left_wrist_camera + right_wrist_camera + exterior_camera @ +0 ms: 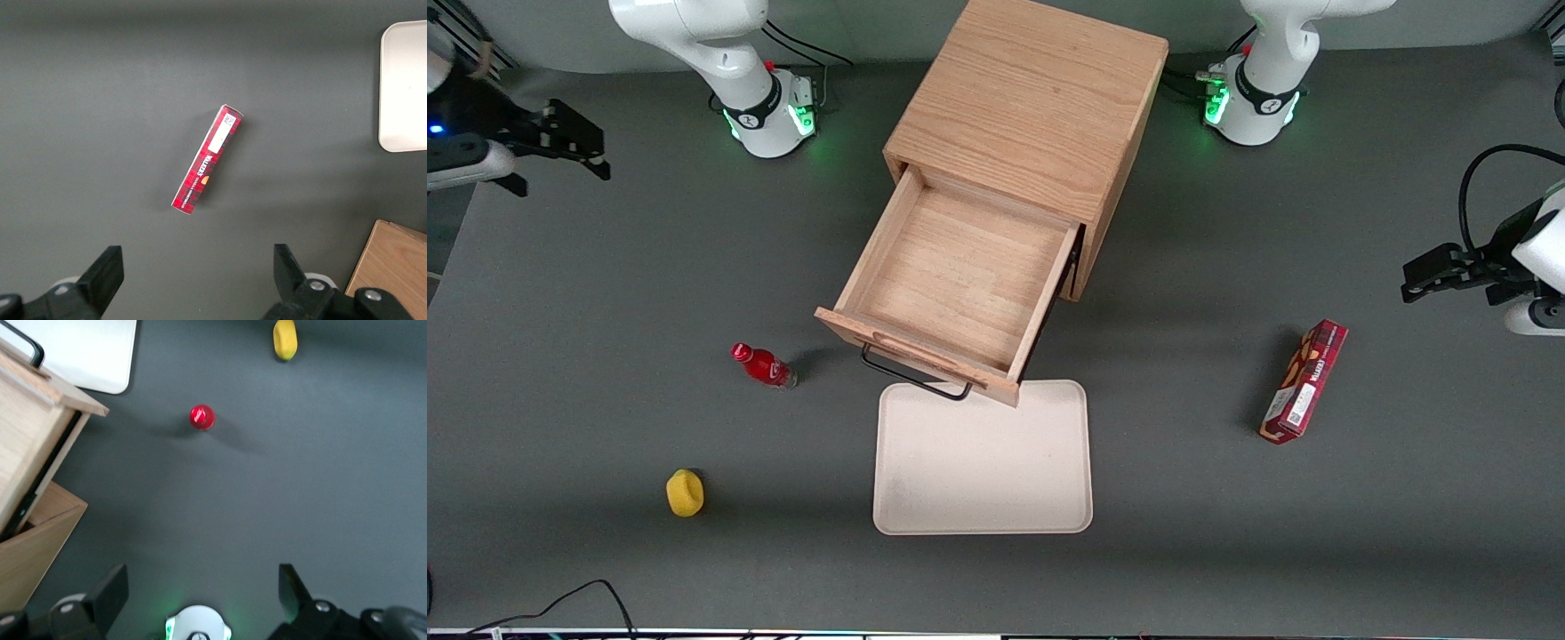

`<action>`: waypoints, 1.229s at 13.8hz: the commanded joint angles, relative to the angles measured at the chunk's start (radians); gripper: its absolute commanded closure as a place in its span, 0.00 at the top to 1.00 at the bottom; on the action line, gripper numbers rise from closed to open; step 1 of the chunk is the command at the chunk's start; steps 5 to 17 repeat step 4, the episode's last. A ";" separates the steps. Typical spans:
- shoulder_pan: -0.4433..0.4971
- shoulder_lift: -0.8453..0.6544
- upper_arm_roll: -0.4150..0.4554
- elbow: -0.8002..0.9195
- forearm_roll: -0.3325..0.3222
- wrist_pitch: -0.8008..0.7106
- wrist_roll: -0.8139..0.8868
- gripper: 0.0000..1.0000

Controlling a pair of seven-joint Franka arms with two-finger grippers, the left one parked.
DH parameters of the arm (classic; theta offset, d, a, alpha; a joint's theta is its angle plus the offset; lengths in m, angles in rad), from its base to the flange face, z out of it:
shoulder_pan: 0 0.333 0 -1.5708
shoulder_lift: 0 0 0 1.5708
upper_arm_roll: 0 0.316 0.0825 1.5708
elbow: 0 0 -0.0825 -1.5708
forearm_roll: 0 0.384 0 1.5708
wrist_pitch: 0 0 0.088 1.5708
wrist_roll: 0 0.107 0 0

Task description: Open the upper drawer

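the drawer (960, 284) is out, stiff, light-sliding; take its wire handle (914, 378). the gripper (574, 142) hangs apart at ten o'clock, fingers (107, 595) open, empty.

Dark grey matte desk (605, 293). Carried a boxy wooden cabinet (1032, 98), standing mid-desk between the two arm bases. Cream tray (983, 462) lay flat in front of the cabinet, nearer the front camera. Small red bottle (763, 365) stood upright beside the tray, toward the working arm's end. Yellow object (685, 492) sat nearer the camera than the bottle, well apart from it. Red box (1304, 381) lay toward the parked arm's end. Tool (574, 140) hovered above the desk's working-arm end, fingers spread, holding nothing.
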 commanded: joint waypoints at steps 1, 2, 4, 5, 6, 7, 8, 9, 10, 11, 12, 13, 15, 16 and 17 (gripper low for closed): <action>0.009 -0.100 -0.012 -0.132 0.020 0.075 0.030 1.00; 0.009 -0.089 -0.014 -0.115 0.028 0.073 0.033 1.00; 0.008 -0.081 -0.037 -0.102 0.070 0.067 0.033 1.00; 0.008 -0.081 -0.037 -0.102 0.070 0.067 0.033 1.00; 0.008 -0.081 -0.037 -0.102 0.070 0.067 0.033 1.00; 0.008 -0.081 -0.037 -0.102 0.070 0.067 0.033 1.00; 0.008 -0.081 -0.037 -0.102 0.070 0.067 0.033 1.00; 0.008 -0.081 -0.037 -0.102 0.070 0.067 0.033 1.00; 0.008 -0.081 -0.037 -0.102 0.070 0.067 0.033 1.00; 0.008 -0.081 -0.037 -0.102 0.070 0.067 0.033 1.00; 0.008 -0.081 -0.037 -0.102 0.070 0.067 0.033 1.00; 0.008 -0.081 -0.037 -0.102 0.070 0.067 0.033 1.00; 0.008 -0.081 -0.037 -0.102 0.070 0.067 0.033 1.00; 0.008 -0.081 -0.037 -0.102 0.070 0.067 0.033 1.00; 0.008 -0.081 -0.037 -0.102 0.070 0.067 0.033 1.00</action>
